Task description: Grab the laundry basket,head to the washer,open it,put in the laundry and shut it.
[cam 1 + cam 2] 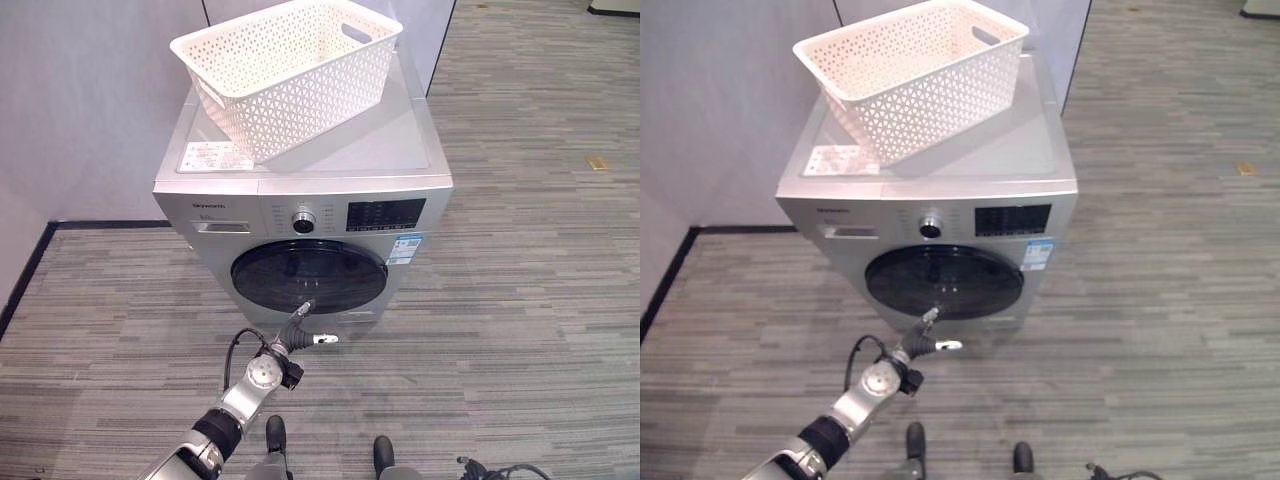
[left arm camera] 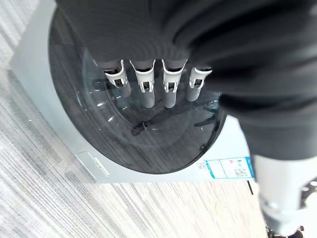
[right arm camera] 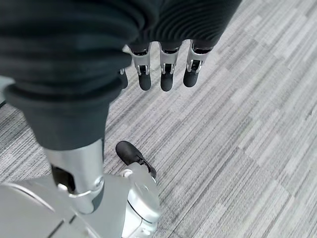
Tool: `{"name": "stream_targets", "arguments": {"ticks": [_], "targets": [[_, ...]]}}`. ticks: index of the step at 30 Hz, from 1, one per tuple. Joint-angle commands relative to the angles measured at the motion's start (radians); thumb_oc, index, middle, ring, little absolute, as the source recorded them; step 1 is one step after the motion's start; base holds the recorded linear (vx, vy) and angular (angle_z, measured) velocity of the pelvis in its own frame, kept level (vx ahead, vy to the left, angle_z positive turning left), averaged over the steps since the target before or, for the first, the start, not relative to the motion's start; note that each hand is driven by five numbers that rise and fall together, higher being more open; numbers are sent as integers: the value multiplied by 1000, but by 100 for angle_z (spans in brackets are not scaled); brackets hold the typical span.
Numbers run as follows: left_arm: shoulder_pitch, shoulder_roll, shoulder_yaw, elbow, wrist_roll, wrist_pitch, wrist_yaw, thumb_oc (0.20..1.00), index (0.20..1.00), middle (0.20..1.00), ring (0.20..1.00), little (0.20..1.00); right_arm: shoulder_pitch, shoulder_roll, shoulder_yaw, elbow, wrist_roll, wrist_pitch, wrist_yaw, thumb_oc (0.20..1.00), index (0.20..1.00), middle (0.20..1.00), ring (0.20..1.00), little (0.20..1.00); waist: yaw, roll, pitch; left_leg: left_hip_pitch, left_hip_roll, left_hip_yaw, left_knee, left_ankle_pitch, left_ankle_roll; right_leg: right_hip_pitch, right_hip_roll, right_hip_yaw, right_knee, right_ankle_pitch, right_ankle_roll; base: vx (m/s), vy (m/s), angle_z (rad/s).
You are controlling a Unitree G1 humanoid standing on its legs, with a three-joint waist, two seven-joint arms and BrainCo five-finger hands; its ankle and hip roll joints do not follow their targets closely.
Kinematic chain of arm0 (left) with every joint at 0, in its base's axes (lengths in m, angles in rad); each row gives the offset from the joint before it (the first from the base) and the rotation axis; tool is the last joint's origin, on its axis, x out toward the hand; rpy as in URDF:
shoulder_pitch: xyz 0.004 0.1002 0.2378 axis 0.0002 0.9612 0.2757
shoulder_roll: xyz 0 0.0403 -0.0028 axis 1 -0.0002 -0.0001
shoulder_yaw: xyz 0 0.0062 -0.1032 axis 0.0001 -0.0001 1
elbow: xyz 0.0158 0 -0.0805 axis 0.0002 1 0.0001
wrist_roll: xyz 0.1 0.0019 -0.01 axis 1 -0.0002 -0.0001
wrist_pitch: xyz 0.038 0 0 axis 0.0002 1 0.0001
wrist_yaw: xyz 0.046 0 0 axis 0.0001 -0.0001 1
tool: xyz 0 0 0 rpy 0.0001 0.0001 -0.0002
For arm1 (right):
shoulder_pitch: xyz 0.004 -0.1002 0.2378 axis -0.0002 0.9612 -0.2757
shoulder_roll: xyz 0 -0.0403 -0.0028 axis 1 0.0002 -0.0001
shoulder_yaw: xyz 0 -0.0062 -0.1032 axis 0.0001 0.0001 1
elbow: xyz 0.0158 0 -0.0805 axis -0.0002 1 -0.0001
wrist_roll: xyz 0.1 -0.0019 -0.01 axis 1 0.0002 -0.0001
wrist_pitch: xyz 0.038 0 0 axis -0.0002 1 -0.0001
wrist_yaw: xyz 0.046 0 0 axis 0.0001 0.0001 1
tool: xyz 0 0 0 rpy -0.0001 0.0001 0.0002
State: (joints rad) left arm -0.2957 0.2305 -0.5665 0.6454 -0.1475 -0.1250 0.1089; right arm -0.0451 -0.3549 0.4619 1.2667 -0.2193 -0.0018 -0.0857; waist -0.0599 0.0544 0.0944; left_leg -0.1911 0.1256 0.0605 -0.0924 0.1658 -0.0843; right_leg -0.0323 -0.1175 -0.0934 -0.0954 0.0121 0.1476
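Left hand: the left hand point(image 1: 297, 331) reaches forward from the lower left, arm stretched toward the washer point(image 1: 310, 200), fingers point(image 2: 147, 87) straight and relaxed, holding nothing.
Door: the round dark door point(image 1: 308, 276) is shut; its lower rim lies just ahead of the fingertips, and in the left wrist view the glass spreads directly past them. Contact cannot be told.
Right hand: the right hand point(image 3: 163, 69) hangs over the striped carpet floor point(image 3: 237, 129), fingers point(image 3: 166, 77) loosely extended, gripping nothing.
Laundry basket: the white lattice laundry basket point(image 1: 287, 72) stands on the washer's top surface, well above and beyond the left fingers, set askew toward the back left corner.
Edges: a grey wall point(image 1: 80, 100) runs behind and to the left of the washer.
Open room: bare carpet lies to the right of the fingers and in front of the machine.
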Motion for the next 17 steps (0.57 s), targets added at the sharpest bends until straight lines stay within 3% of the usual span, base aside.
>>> {"name": "stream_targets", "arguments": {"ticks": [1, 6, 8, 13, 17], "targets": [[20, 29, 33, 13, -34, -73, -36, 1000, 1000, 1000, 1000, 1000, -41, 17, -30, 4, 32, -25, -4, 1000, 1000, 1000, 1000, 1000, 60, -29, 28, 46, -25, -46, 7, -100, 10, -45, -46, -83, 31, -28, -7, 13, -59, 11], [147, 60, 106, 56, -41, -99, -42, 1000, 1000, 1000, 1000, 1000, -32, 58, -37, -18, 69, -48, -8, 1000, 1000, 1000, 1000, 1000, 93, -35, 18, 42, -36, -72, 5, -96, 8, -18, -49, -116, 25, -34, -8, -4, -59, 25], [211, 59, 176, 180, -47, -93, -41, 1000, 1000, 1000, 1000, 1000, -27, 70, -37, -37, 75, -51, -1, 1000, 1000, 1000, 1000, 1000, 114, -40, 11, 52, -43, -89, 5, -95, 11, 0, -50, -124, 31, -39, -12, -1, -65, 40], [278, 71, 264, 291, -12, -109, -13, 1000, 1000, 1000, 1000, 1000, -9, 80, -62, -33, 88, -55, -1, 1000, 1000, 1000, 1000, 1000, 149, -43, -4, 69, -54, -122, 11, -103, 15, 37, -57, -153, 38, -52, -15, 1, -36, 32], [295, 51, 365, 494, 2, -82, -3, 1000, 1000, 1000, 1000, 1000, 22, 95, -97, 3, 98, -50, 1, 1000, 1000, 1000, 1000, 1000, 179, -51, -27, 87, -63, -156, 17, -108, 17, 80, -62, -187, 45, -69, -21, 16, -35, 19]]}}
